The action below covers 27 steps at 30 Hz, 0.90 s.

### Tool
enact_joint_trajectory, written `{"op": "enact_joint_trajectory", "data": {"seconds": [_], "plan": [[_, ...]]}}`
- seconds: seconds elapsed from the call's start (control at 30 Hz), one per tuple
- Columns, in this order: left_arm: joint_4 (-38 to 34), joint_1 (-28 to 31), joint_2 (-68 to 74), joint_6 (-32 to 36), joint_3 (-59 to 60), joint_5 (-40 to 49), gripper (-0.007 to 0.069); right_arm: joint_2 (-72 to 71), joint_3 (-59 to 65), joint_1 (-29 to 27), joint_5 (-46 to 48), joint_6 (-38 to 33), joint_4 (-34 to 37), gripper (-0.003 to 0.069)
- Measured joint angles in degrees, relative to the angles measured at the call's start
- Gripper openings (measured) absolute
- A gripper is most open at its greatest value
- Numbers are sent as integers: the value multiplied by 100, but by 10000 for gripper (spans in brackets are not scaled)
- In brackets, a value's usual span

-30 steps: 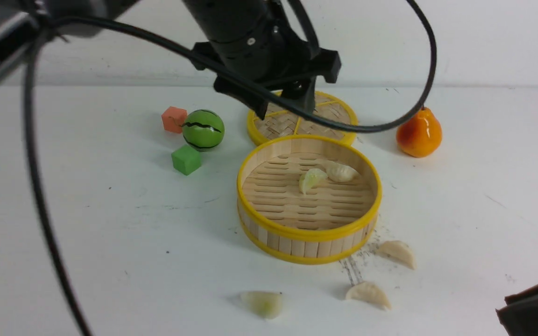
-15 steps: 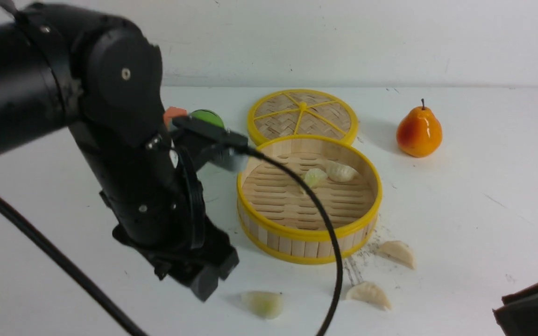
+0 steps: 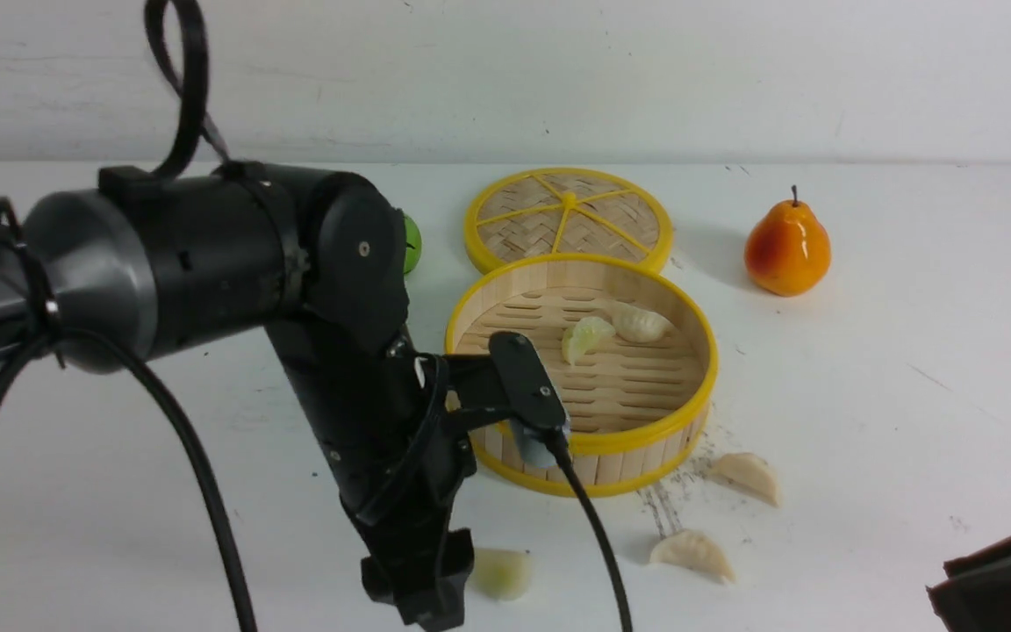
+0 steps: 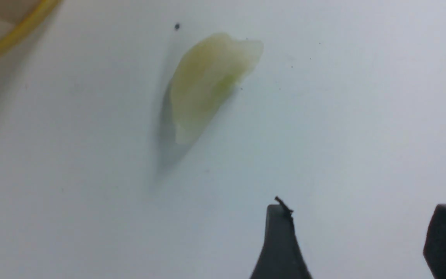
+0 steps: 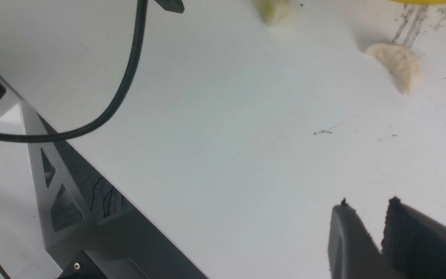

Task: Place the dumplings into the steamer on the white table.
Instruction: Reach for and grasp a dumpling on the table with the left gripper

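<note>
Front view: the left arm (image 3: 207, 263) was up over the back of the scene a second ago. Now it's down in front of the steamer (image 3: 646, 436), with its tip just beside the green-tinted dumpling (image 3: 502, 572) on the counter (image 3: 909, 395). Nothing else has budged. A pale green dumpling (image 3: 586, 336) and a white dumpling (image 3: 641, 323) sit touching inside the steamer. A cream dumpling (image 3: 692, 555) and a second cream dumpling (image 3: 746, 475) lie on the counter near its front wall. So we reckon two of five are done and pickup number three is just starting.

Left wrist view: the left pincer (image 4: 362, 244) has its jaws wide apart with nothing between them. The green-tinted dumpling lies ahead and off to one side (not lined up yet, we'd say), so it probably needs a sideways nudge before closing.

Right wrist view: the right pincer (image 5: 378, 240) is all but together, just a slit, and empty. It's over bare counter, well apart from the cream dumpling.
</note>
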Motion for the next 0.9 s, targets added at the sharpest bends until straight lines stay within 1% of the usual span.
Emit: {"op": "enact_joint_trajectory", "data": {"seconds": [0.1, 0.2, 0.37, 0.5, 0.77, 0.83, 0.9], "plan": [[0, 0, 221, 562, 0, -232, 468, 0, 0, 0, 30, -5, 5, 146], [0, 0, 447, 842, 0, -582, 468, 0, 0, 0, 35, -10, 5, 148], [-44, 0, 741, 925, 0, -1122, 468, 0, 0, 0, 58, -10, 5, 149], [-163, 0, 927, 991, 0, -1377, 468, 0, 0, 0, 58, -10, 5, 150], [-409, 0, 1259, 1483, 0, -1665, 465, 0, 0, 0, 32, -10, 5, 158], [-438, 0, 1289, 1504, 0, -1750, 447, 0, 0, 0, 32, -10, 5, 158], [-454, 0, 1295, 1504, -6, -1812, 405, 0, 0, 0, 32, -10, 5, 160]]}}
